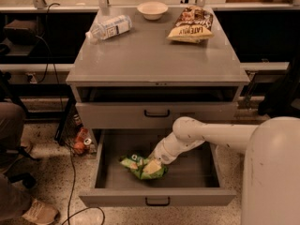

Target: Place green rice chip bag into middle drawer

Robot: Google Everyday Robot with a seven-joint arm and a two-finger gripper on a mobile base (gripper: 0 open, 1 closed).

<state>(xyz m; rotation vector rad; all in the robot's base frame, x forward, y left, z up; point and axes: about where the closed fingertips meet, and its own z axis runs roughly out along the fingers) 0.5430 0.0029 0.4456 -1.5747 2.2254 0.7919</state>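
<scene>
The green rice chip bag (140, 166) lies crumpled on the floor of the open middle drawer (187, 175), left of centre. The drawer is the grey cabinet's lowest one, pulled out, with a black handle (157, 201) on its front. My white arm (206, 135) comes in from the right and reaches down into the drawer. My gripper (153, 162) is at the bag's right end, touching it.
On the cabinet top (154, 55) lie a clear plastic bottle (108, 27), a white bowl (152, 9) and a yellow-and-brown chip bag (190, 24). The drawer above (157, 113) is closed. Cans (80, 142) and cables lie on the floor left of the cabinet.
</scene>
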